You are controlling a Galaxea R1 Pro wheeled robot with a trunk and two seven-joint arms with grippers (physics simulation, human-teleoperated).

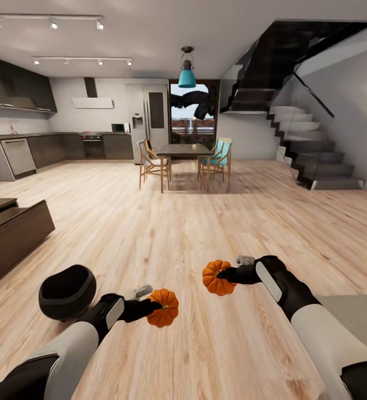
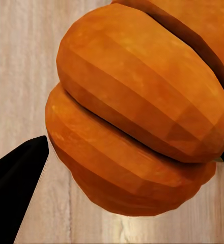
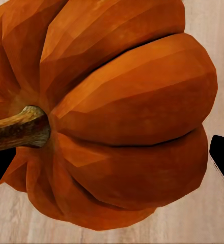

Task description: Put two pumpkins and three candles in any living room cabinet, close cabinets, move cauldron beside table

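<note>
We held a pumpkin in each hand above the wooden floor (image 1: 206,222) — left fingers (image 1: 140,309) clamped on the left pumpkin (image 1: 163,307), right fingers (image 1: 232,274) clamped on the right pumpkin (image 1: 217,277). The cauldron (image 1: 67,292) sat on the floor beside our left arm; farther off stood the cabinet (image 1: 11,233) — and beyond, the dining table (image 1: 184,150).

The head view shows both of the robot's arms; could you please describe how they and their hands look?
Both arms have glossy white forearm shells, with black segments nearer the body. Each wrist is black, bearing a rounded white panel. The left hand and right hand are black, each with a small pale grey block mounted beside it. No cables or markings are visible.
</note>
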